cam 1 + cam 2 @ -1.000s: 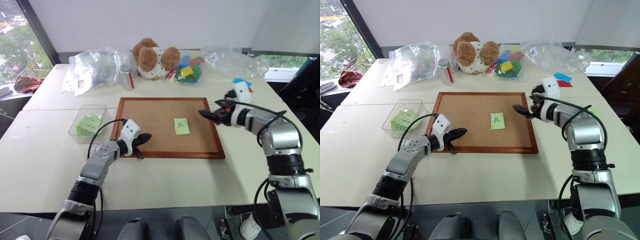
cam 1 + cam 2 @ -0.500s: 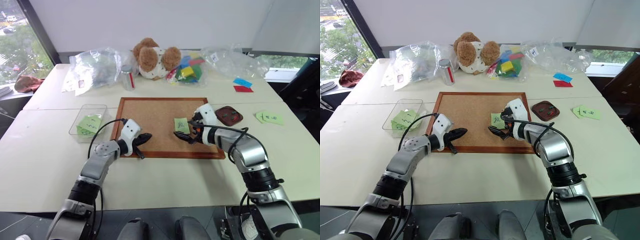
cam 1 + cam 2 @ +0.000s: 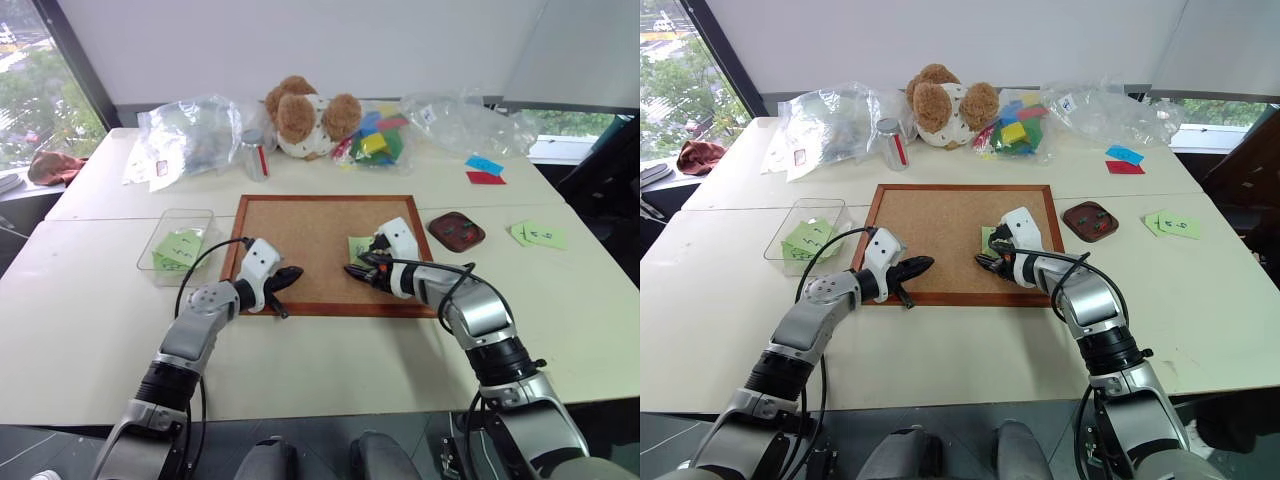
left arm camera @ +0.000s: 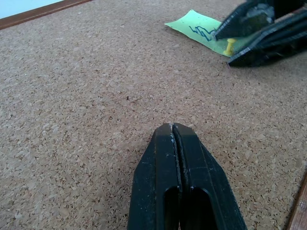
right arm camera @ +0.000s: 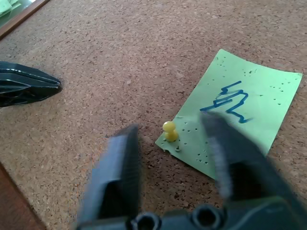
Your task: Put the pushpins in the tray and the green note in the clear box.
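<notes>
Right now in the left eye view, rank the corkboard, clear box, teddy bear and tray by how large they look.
1. corkboard
2. teddy bear, though it sits farther back
3. clear box
4. tray

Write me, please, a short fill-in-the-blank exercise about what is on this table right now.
1. The green note lies on the ___.
2. The pin stuck through one corner of it has a ___ head.
3. The left gripper has its fingers ___.
4. The papers already in the clear box are ___ in colour.

Missing words: corkboard; yellow; shut; green.
</notes>
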